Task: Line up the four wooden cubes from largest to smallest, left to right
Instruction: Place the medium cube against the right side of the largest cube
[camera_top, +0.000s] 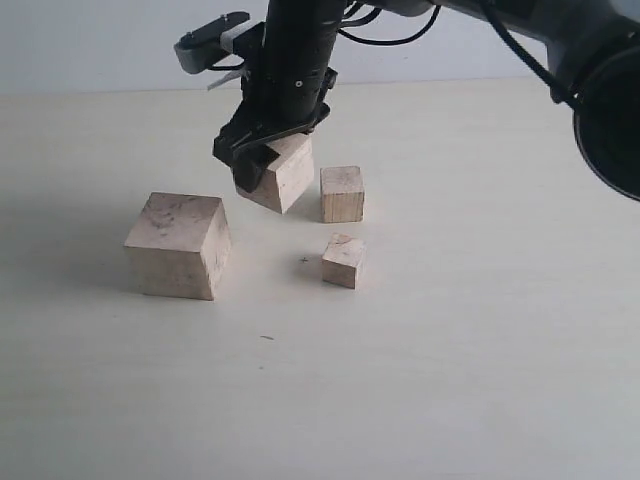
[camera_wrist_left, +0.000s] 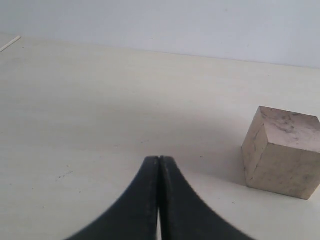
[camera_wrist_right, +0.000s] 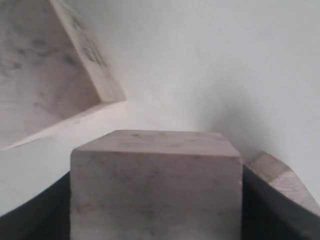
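Four pale wooden cubes show in the exterior view. The largest cube (camera_top: 178, 245) (camera_wrist_right: 40, 75) rests on the table at the left. My right gripper (camera_top: 264, 160) (camera_wrist_right: 155, 205) reaches across the middle and is shut on the second-largest cube (camera_top: 285, 175) (camera_wrist_right: 155, 185), holding it tilted well above the table. To its right stands the third cube (camera_top: 342, 193), and the smallest cube (camera_top: 343, 261) lies in front of that one. My left gripper (camera_wrist_left: 159, 160) is shut and empty, high over bare table, with the largest cube (camera_wrist_left: 282, 150) off to one side.
The pale table (camera_top: 480, 350) stretches wide to the right and front of the cubes. A cube corner (camera_wrist_right: 280, 182) shows beside the right gripper's dark finger (camera_wrist_right: 272, 215). The right arm's black links (camera_top: 600, 90) hang over the far right.
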